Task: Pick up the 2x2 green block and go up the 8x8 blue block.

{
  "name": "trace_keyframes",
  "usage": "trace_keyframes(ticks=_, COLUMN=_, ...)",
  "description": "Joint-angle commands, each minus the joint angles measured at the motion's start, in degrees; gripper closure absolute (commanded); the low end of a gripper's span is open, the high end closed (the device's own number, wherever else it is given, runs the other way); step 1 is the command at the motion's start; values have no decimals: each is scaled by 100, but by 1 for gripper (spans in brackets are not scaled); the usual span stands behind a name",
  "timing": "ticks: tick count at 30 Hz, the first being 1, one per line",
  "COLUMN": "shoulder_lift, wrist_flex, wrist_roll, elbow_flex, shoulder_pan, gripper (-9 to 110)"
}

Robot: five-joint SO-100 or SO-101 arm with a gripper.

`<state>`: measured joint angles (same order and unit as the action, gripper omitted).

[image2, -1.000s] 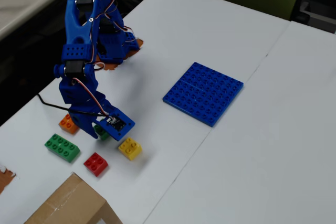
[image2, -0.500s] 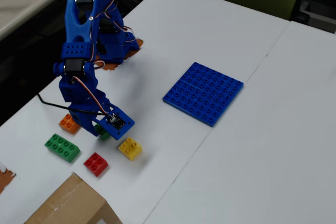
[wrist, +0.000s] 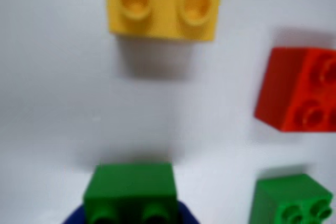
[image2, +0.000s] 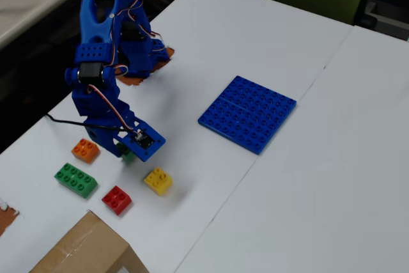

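The 2x2 green block fills the bottom middle of the wrist view, with blue jaw parts close on both sides of it. In the fixed view only a sliver of it shows under the blue arm. My gripper is shut on this block, low over the white table; I cannot tell whether the block is off the surface. In the fixed view the gripper stands at the left. The 8x8 blue block lies flat well to its right, and is out of the wrist view.
A yellow brick, a red brick, a long green 2x4 brick and an orange brick lie close around the gripper. A cardboard box sits at the bottom left.
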<state>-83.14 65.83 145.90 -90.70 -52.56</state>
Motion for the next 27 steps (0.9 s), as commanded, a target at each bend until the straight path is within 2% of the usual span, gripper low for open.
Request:
trace_keyframes(ticks=1, shoulder_lift=-853, wrist_flex=501, wrist_roll=-185, elbow_flex=229, shoulder_pan=325, gripper=92)
trace_keyframes(ticks=4, shoulder_lift=-1310, wrist_flex=1055, wrist_roll=-404, elbow_flex=510, shoulder_pan=668, gripper=92)
trace_keyframes(ticks=9, shoulder_lift=-1002, wrist_flex=2769, wrist_roll=-1151, elbow_flex=2347, shoulder_pan=1274, gripper=92)
trace_keyframes(ticks=12, shoulder_lift=-914, wrist_flex=3340, wrist_roll=-1529, elbow_flex=2971, shoulder_pan=1661, gripper=92)
trace_keyframes(ticks=27, shoulder_lift=-1503, wrist_flex=3428, wrist_roll=-3981, elbow_flex=3015, shoulder_pan=4104, gripper=92)
